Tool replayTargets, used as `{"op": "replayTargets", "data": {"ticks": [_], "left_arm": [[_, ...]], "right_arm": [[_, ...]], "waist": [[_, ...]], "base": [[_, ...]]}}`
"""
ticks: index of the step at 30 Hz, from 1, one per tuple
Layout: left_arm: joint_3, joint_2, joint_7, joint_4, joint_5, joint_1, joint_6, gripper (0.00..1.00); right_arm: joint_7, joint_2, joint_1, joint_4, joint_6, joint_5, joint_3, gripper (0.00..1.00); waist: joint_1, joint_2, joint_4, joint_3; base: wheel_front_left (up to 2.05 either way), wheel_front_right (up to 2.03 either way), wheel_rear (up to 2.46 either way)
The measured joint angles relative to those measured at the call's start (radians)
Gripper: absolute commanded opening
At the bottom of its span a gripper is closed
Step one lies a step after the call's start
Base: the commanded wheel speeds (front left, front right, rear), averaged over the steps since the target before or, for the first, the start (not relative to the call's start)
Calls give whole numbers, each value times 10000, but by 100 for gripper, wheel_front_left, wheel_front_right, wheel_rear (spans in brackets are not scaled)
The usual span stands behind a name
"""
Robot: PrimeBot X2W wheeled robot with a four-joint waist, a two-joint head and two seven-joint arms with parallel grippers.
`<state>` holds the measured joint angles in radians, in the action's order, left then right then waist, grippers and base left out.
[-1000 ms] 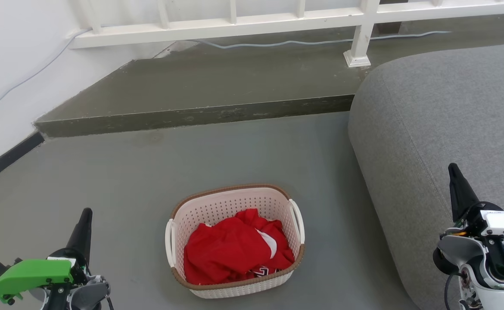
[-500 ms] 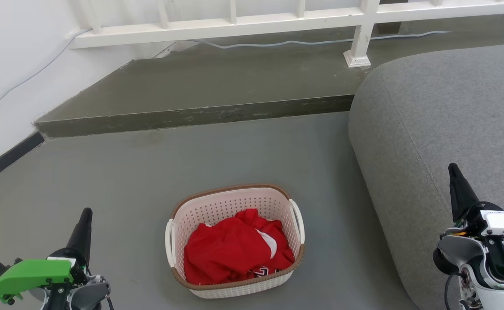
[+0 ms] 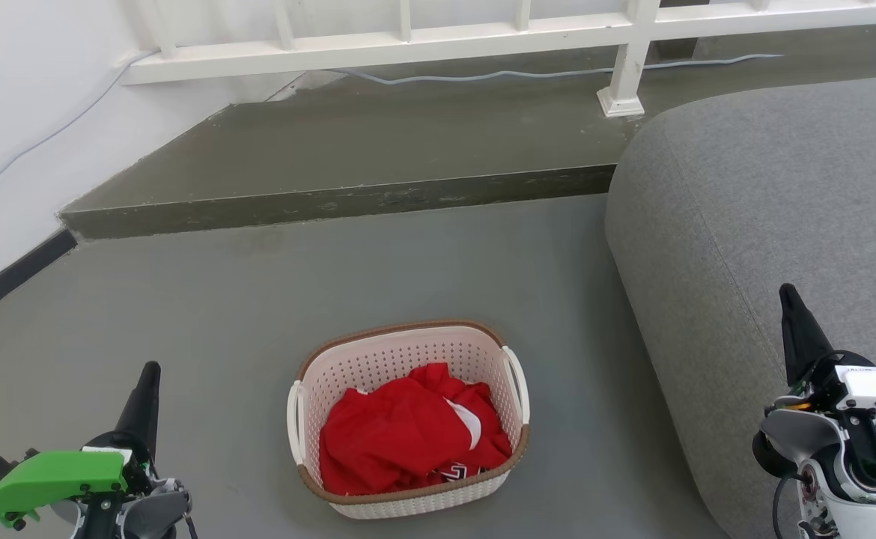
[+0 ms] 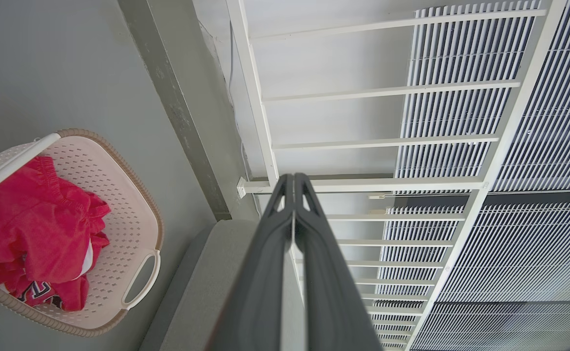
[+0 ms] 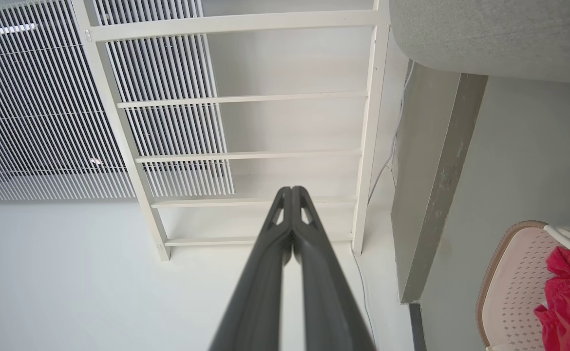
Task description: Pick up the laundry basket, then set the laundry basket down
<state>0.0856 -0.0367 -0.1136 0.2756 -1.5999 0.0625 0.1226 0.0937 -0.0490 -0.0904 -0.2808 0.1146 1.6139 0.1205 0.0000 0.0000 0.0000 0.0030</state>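
So the laundry basket (image 3: 393,359) is standing upright on the floor (image 3: 258,299) near the grey sofa (image 3: 767,209), with a strip of bare floor between them, not touching. The right gripper (image 3: 786,290) hangs over the sofa's near edge, and the left gripper (image 3: 150,368) is well away from the sofa, out past the basket. Both sets of jaws are pressed tight together with nothing in them, and neither is anywhere close to the basket. Honestly this fits two stories: basket waiting to be lifted, or basket already put back down and the arms pulled clear. One shot can't tell me which, so I won't call a next move. What I will say is that handling this thing well means treating it as a two-handle job: one handle faces the sofa (image 3: 516,389), the other faces away from it (image 3: 293,419), and they're thin white loops, so the jaws need to be square on them and both sides kept level. It's a light, cream-white perforated plastic tub with a brown woven-look rim. There's a crumpled red garment (image 3: 400,434) piled inside, leaning toward the near end, so I'd guess it tips that way if carried unevenly.
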Motion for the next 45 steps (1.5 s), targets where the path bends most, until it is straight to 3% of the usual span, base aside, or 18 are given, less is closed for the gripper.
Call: {"op": "replayTargets", "data": {"ticks": [45], "left_arm": [[0, 0, 0, 0, 0, 0, 0, 0]], "right_arm": [[42, 4, 1, 2, 0, 0, 15, 0]], "waist": [[0, 0, 0, 0]], "base": [[0, 0, 0]]}}
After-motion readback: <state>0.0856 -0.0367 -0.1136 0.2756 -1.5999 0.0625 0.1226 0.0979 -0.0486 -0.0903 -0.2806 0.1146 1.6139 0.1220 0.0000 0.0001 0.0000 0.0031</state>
